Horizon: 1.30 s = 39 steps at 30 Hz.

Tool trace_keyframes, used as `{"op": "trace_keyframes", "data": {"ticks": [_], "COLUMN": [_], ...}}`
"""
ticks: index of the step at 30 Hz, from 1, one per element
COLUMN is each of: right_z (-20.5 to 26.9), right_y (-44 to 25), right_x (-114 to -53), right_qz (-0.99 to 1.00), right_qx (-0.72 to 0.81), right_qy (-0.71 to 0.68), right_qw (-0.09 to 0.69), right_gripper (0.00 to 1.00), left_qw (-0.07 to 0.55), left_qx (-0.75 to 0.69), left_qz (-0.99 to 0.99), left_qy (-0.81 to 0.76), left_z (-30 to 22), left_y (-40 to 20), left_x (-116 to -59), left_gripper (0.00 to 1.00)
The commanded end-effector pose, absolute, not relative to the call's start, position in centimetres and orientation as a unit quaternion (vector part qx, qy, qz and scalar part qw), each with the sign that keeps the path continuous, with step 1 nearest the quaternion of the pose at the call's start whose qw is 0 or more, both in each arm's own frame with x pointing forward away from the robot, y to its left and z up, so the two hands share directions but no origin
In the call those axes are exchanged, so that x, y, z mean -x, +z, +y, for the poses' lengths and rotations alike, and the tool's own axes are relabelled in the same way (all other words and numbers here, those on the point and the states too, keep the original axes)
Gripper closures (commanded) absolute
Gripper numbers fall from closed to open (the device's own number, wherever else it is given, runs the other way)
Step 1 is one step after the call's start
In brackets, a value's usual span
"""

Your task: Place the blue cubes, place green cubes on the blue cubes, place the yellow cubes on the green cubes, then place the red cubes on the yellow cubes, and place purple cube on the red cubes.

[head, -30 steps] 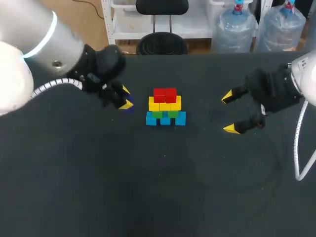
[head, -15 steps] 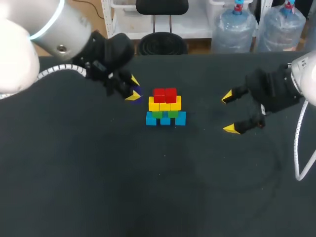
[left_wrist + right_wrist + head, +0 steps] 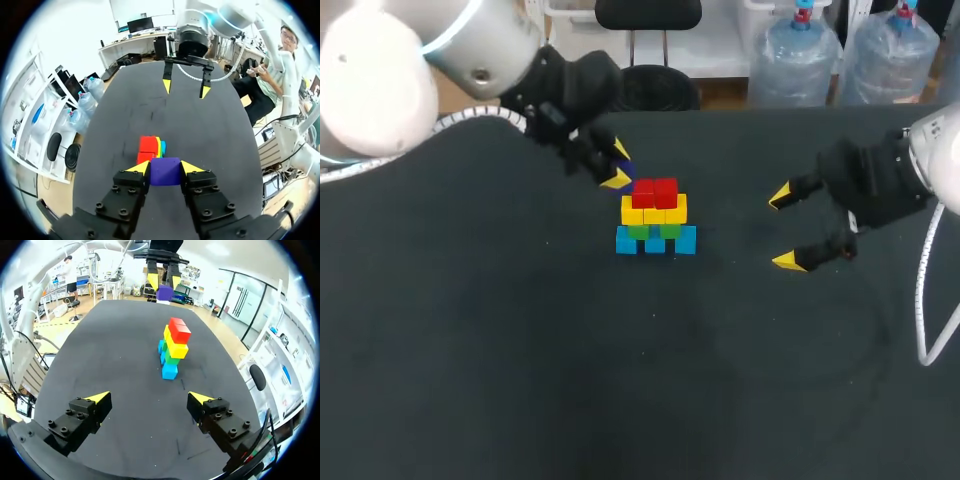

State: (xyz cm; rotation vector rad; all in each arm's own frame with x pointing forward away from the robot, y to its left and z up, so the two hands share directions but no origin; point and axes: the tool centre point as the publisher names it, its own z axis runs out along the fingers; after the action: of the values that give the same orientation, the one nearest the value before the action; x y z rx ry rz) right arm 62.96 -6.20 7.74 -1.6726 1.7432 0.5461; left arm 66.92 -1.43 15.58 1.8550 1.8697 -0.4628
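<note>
The head camera looks down from behind on the whole tabletop (image 3: 520,380), while wrist cameras behind the left claw (image 3: 165,169) and right claw (image 3: 149,399) face each other, seemingly lower, sharing the cube stack (image 3: 655,215).

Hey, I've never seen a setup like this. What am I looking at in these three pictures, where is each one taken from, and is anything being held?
This is a robot with two arms at a black table. One picture looks down from above and behind it. The two round ones come from cameras on each arm's wrist, looking out along the fingers. Each arm ends in a grasping tool with two yellow-tipped fingers. On the table stands a small stack of cubes: blue at the bottom, then green, yellow, and red on top. The left tool holds a purple cube between its fingers, close to the stack. The right tool is open and empty, off to the other side.
</note>
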Motion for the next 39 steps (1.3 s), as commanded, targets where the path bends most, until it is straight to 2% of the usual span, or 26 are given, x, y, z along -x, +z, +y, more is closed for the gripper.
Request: {"op": "trace_keyframes", "data": {"ticks": [1, 39], "right_z": [-6.2, -6.2], "right_y": [7.6, 7.6], "right_x": [-63.0, -63.0], "right_qz": [0.664, 0.664], "right_qx": [0.638, 0.638], "right_qy": [0.210, 0.210], "right_qw": [0.327, 0.327], "right_gripper": [0.00, 0.00], "left_qw": [0.219, 0.214], "left_qx": [-0.680, -0.673], "left_qz": [0.678, 0.677], "left_qy": [-0.173, -0.207], "left_z": [-2.4, -5.6], "left_y": [15.4, 13.0], "left_x": [-68.0, -70.7], "left_gripper": [1.00, 1.00]}}
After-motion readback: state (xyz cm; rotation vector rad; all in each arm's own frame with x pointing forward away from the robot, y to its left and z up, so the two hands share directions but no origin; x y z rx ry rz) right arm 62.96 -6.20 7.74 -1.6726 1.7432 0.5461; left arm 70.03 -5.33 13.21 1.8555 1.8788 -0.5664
